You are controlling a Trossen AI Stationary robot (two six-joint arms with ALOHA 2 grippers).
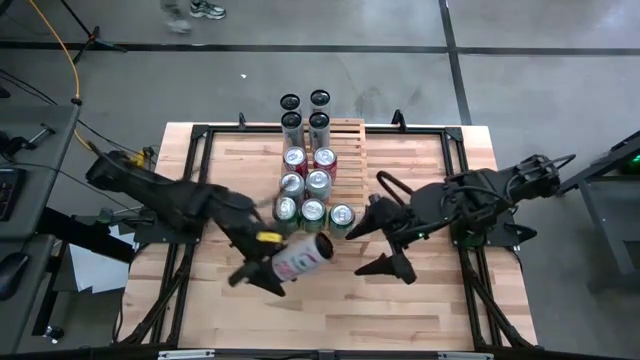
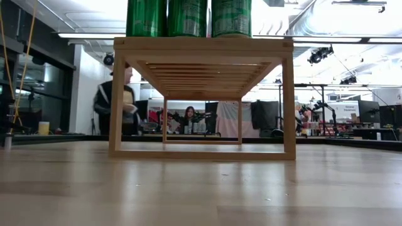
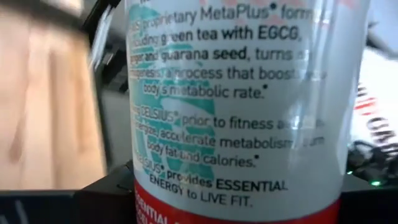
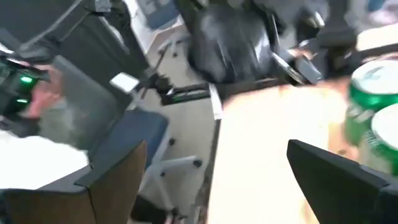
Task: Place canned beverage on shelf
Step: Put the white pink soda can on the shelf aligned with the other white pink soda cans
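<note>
Filling the left wrist view, a white-and-red Celsius can (image 3: 236, 106) sits clamped in the left gripper (image 1: 268, 262), tilted above the table just before the shelf (image 1: 345, 150). Stand it upright before an empty slot. Right gripper (image 1: 385, 245) hangs spread, empty.

Shelf (image 1: 345, 140) right half bare; cans (image 1: 312, 185) crowd left half and front edge.
</note>
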